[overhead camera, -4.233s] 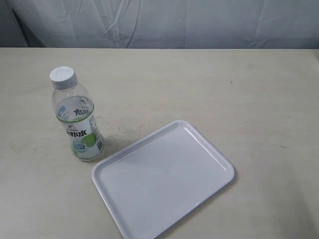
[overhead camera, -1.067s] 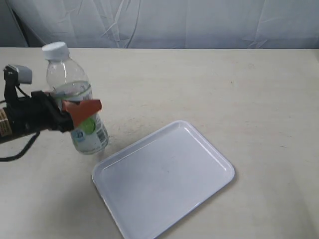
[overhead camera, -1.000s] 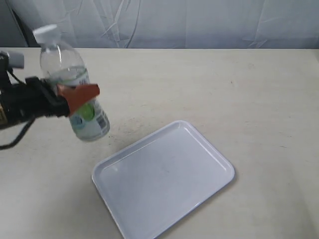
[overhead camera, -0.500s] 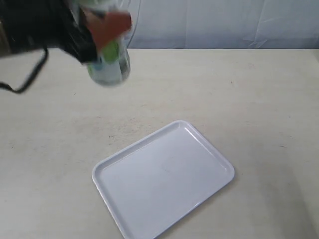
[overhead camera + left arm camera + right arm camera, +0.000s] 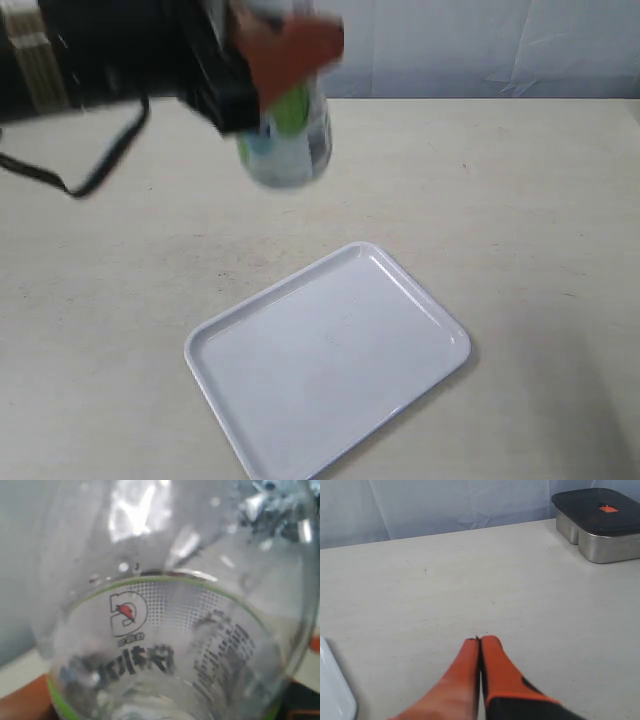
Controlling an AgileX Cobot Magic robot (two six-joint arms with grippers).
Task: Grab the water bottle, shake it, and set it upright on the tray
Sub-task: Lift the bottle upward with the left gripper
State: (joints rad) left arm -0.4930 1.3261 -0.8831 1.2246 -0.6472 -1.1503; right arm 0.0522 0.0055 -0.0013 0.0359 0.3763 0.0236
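The water bottle (image 5: 290,140) hangs blurred high above the table at the top of the exterior view, its cap out of frame. My left gripper (image 5: 280,60) is shut on its middle, one orange finger (image 5: 295,55) across the label. In the left wrist view the clear bottle (image 5: 170,630) with its white-and-green label fills the picture. The white tray (image 5: 330,360) lies flat on the table below and to the right. My right gripper (image 5: 480,642) is shut on nothing, low over bare table.
A metal box with a dark lid (image 5: 600,522) stands on the table far from the right gripper. A corner of the tray (image 5: 335,695) shows at that view's edge. A pale curtain (image 5: 480,45) backs the table.
The left gripper closed on the standing bottle, lifted it off the table, and has carried it up and rightward; the bottle now blurs with motion. The tray has not moved.
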